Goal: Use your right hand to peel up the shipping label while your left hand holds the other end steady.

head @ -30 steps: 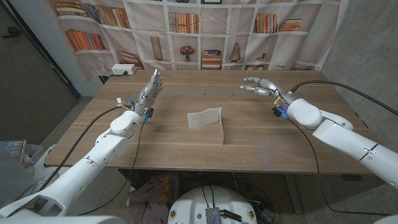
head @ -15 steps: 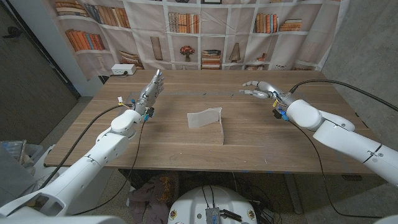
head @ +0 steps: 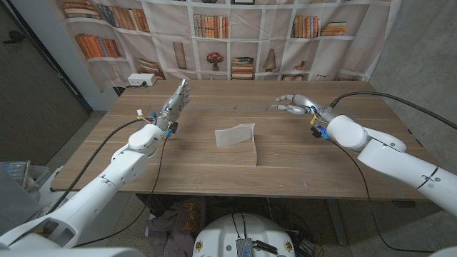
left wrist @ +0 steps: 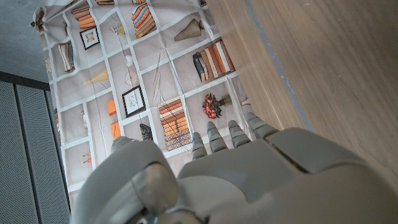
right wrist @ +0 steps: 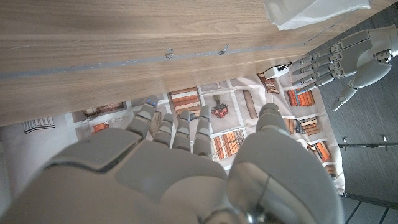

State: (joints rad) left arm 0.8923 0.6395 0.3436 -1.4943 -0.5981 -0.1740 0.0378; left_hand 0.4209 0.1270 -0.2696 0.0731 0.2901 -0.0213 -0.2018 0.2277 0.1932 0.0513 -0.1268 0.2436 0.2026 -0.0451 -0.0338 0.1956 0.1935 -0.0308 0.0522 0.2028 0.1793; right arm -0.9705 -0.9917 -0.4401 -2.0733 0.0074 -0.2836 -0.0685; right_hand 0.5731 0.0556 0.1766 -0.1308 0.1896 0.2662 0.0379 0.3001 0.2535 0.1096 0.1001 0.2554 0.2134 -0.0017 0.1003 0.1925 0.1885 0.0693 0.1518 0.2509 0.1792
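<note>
fingers (head: 180,91) spread, both hands off label (head: 236,135); long axis seemingly left-right.

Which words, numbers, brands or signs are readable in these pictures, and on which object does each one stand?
None can be read.
Shipping label: its visible face looks blank white; any print is too small to see.
Book spines on the printed bookshelf backdrop: too small and blurred.
White box at the table's far edge: no legible marking.
Left robot hand and right robot hand: no markings visible.
</note>
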